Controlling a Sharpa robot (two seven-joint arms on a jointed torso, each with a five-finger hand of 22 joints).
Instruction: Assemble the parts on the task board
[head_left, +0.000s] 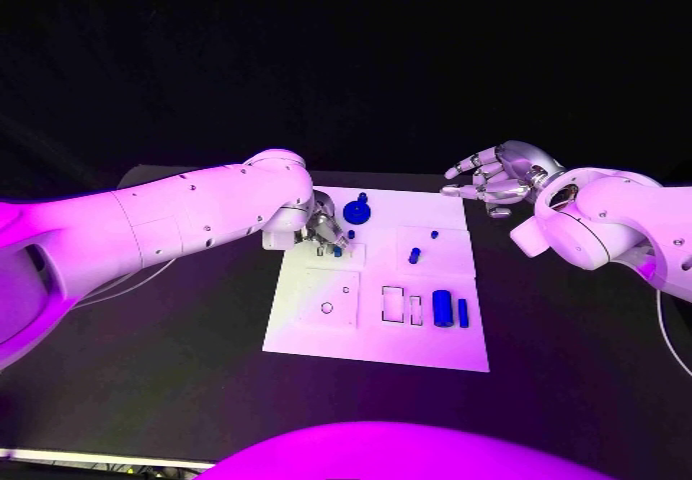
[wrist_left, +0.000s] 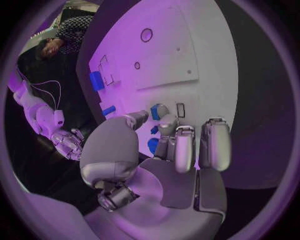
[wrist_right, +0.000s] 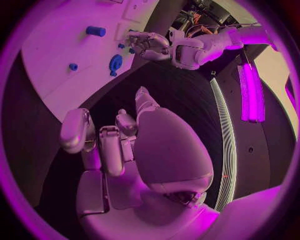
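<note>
Hands sit at opposite far corners of the task board (head_left: 378, 340), the white plate on the black surface (head_left: 173, 350). The left hand (head_left: 320, 232) reaches in from the board's left edge, palm down over its upper-left part, fingers bent toward the plate. In the left wrist view, its fingertips (wrist_left: 164, 116) close around a small blue part (wrist_left: 155, 113); a second blue bit (wrist_left: 153, 145) shows lower between the fingers, and whether that one is held or lies on the board I cannot tell. The right hand (head_left: 498, 175) hovers off the board past its far right corner, above the dark surface, fingers spread and loosely curled, holding nothing.

Counted in the head view, five other blue parts lie on the board: a round one with a knob (head_left: 356, 211) just beside the left hand, two small ones (head_left: 415, 255) in the upper-right area, and two upright bars (head_left: 443, 307) near the right edge, side by side.
</note>
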